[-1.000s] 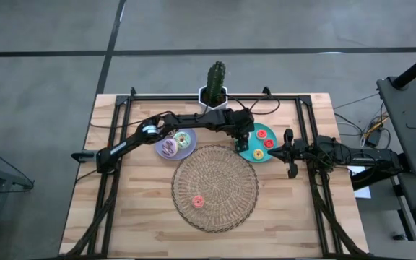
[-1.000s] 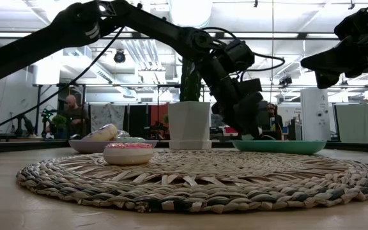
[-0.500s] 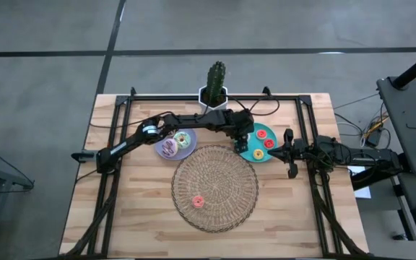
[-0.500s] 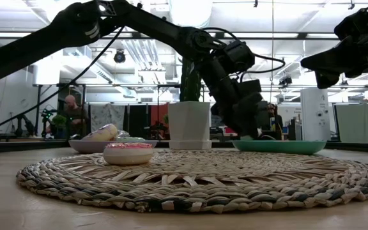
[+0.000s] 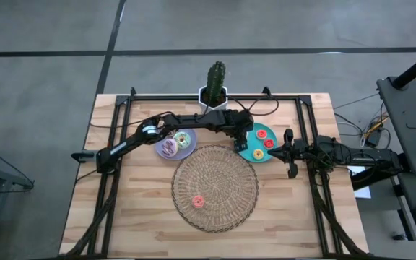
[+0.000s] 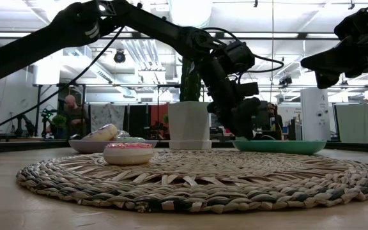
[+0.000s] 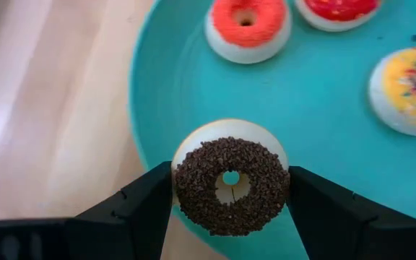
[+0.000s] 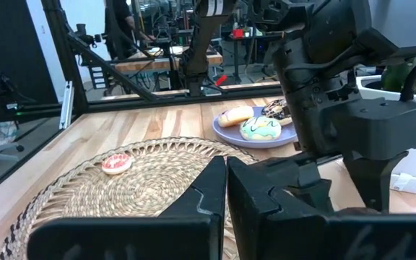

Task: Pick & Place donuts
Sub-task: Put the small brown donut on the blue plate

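Observation:
A dark brown donut [image 7: 231, 186] sits between the fingers of my left gripper [image 5: 242, 145], over the rim of the teal plate [image 7: 186, 79] on the side toward the table's left. On that plate lie an orange donut [image 7: 248, 22], a red one [image 7: 338, 7] and a yellow one [image 7: 410, 87]. A pink donut [image 5: 198, 201] lies on the woven mat [image 5: 219, 180]. The lavender plate [image 5: 186, 152] carries a white-green donut [image 5: 183, 139] and a brown-white one [image 5: 168, 148]. My right gripper [image 8: 226, 180] waits shut at the table's right. My left gripper pinches the dark brown donut by two opposite sides of its outer rim [image 7: 179, 189] between its two fingers [image 7: 139, 209]. The fingers slant down from the table's left. The donut is tilted, sprinkled top toward my wrist camera; whether it rests on the plate I cannot tell.
A potted cactus [image 5: 216, 85] stands at the far edge, just behind my left arm. The mat fills the table's middle, close to both plates. Bare wood [image 5: 121, 209] lies toward the near left and near right corners. People and benches show in the room beyond.
My left gripper has tipped a little at the wrist. In the low view its fingertips have swung slightly toward the table's left, with the dark brown donut still between them.

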